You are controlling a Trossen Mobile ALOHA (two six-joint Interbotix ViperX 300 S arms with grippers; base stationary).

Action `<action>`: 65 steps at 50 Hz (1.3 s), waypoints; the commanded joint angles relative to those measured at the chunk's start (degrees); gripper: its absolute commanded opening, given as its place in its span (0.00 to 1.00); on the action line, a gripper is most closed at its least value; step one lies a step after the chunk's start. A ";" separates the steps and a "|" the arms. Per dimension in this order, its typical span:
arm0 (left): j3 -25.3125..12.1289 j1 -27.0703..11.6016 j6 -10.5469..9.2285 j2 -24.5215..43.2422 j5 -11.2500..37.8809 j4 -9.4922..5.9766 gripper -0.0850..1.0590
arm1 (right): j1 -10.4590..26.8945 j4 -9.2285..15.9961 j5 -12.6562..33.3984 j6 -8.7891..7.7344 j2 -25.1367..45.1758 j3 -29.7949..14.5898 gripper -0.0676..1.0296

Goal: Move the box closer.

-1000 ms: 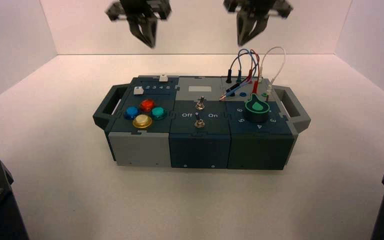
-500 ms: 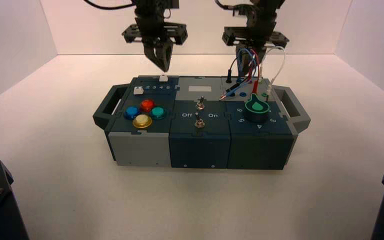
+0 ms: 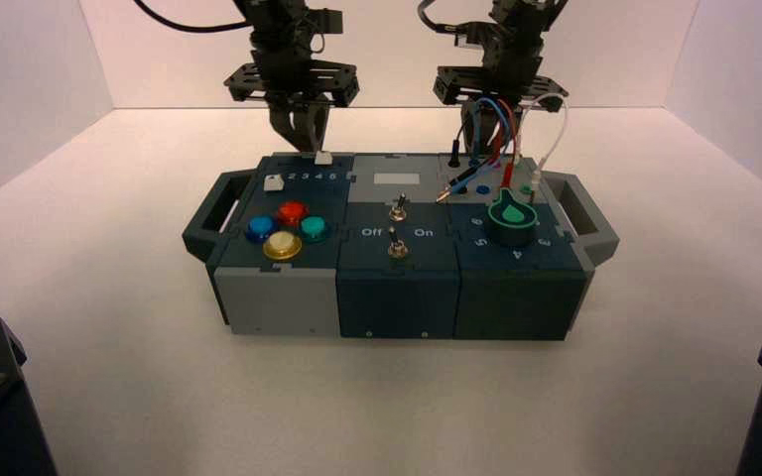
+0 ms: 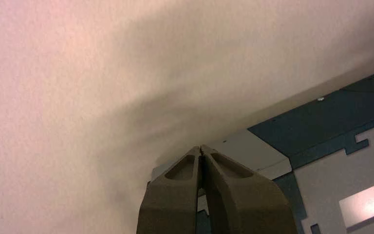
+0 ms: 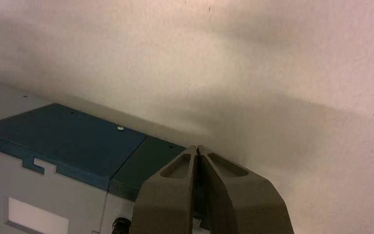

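Both grippers are clenched empty: the left gripper [image 3: 298, 127] and right gripper [image 3: 484, 124] hang at the far edge of the box [image 3: 397, 297], which sits mid-worktop [image 3: 109, 297]. Pulling unevenly could swivel it. The plugged wires [image 3: 501, 124] just beside the right gripper risk snagging.
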 commanded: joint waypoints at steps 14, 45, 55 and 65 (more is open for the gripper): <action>5.54 -3.25 0.09 -4.48 -0.62 -0.09 0.05 | 2.29 0.79 0.00 -0.18 -4.83 6.33 0.04; 15.64 -6.33 -2.37 -13.01 -2.37 -0.26 0.05 | 5.27 3.69 -2.81 -0.09 -12.04 15.56 0.04; 15.38 -5.98 -2.20 -14.68 -4.04 0.35 0.05 | 5.19 3.43 -4.75 -0.09 -14.59 15.38 0.04; 12.57 -4.22 -2.11 -20.21 -3.78 1.93 0.05 | 5.19 1.85 -3.87 -0.09 -22.68 13.71 0.04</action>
